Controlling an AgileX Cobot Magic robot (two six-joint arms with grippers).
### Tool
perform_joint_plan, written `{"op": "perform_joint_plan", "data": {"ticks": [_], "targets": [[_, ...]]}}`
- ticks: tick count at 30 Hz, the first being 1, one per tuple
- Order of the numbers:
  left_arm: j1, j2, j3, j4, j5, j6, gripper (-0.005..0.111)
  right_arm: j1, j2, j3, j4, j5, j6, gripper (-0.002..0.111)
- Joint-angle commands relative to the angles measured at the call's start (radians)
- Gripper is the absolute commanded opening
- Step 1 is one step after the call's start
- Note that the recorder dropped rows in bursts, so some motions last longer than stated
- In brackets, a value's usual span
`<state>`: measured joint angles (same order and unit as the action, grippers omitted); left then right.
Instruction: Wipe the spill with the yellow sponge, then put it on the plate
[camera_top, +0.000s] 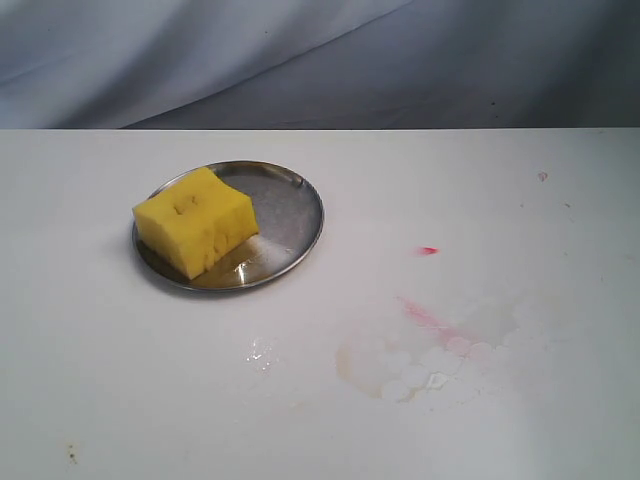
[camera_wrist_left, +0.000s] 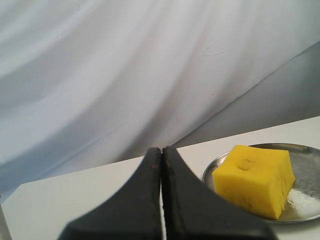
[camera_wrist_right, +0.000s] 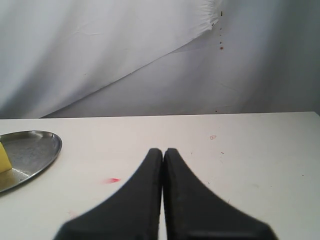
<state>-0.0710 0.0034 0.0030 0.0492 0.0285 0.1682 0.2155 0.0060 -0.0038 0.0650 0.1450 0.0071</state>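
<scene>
The yellow sponge (camera_top: 196, 220) rests on the left part of the steel plate (camera_top: 290, 215), on the left half of the white table. The left wrist view shows the same yellow sponge (camera_wrist_left: 255, 177) on the plate (camera_wrist_left: 305, 165), off to one side of my left gripper (camera_wrist_left: 161, 150), which is shut and holds nothing. The spill (camera_top: 430, 355) is a pale bubbly wet smear with pink streaks, right of centre near the front. My right gripper (camera_wrist_right: 163, 151) is shut and empty, with the plate's rim (camera_wrist_right: 47, 145) at the frame edge. Neither gripper appears in the exterior view.
A tiny red fleck (camera_top: 427, 250) lies on the table behind the smear; the right wrist view shows the same fleck (camera_wrist_right: 113, 180). A small wet patch (camera_top: 258, 352) sits in front of the plate. A grey cloth backdrop (camera_top: 320, 60) hangs behind the table's far edge.
</scene>
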Motion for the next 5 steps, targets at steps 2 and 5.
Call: {"op": "perform_joint_plan", "data": {"ticks": [2, 5], "targets": [[0.002, -0.003, -0.003, -0.007, -0.007, -0.009, 0.0, -0.006, -0.006, 0.004, 0.004, -0.012, -0.007, 0.0], [0.002, -0.003, -0.003, -0.007, -0.007, -0.009, 0.0, -0.006, -0.006, 0.004, 0.004, -0.012, -0.007, 0.0]]}}
